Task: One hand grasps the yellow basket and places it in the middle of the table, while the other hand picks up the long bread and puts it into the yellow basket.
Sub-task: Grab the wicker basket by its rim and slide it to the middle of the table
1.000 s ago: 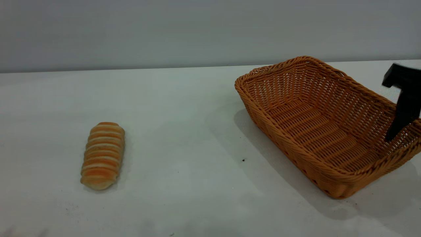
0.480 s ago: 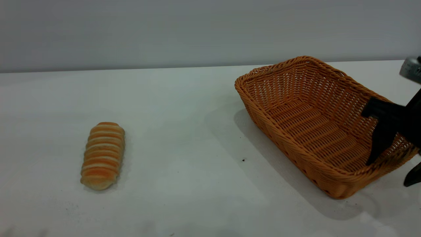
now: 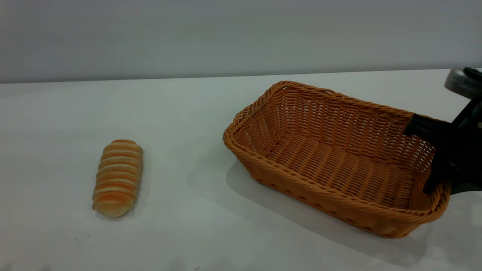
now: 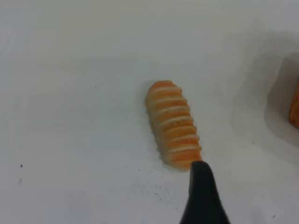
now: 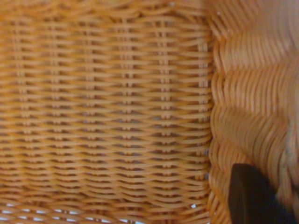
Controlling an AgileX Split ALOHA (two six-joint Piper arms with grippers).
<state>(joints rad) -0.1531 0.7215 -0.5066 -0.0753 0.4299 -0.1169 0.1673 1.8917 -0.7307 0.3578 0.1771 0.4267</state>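
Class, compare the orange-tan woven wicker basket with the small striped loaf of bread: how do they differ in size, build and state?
The orange-tan woven wicker basket is far larger than the small striped loaf of bread. The basket is an open, hollow weave; the loaf is a solid, ridged lump. The right gripper straddles the basket's end wall, while the loaf lies alone, ungripped. Both rest on the white table and share orange tones.

A plain grey wall (image 3: 226,35) stands behind the far edge of the work surface and fills the upper part of the exterior view. It is bare and even in tone, and nothing hangs on it or leans against it.
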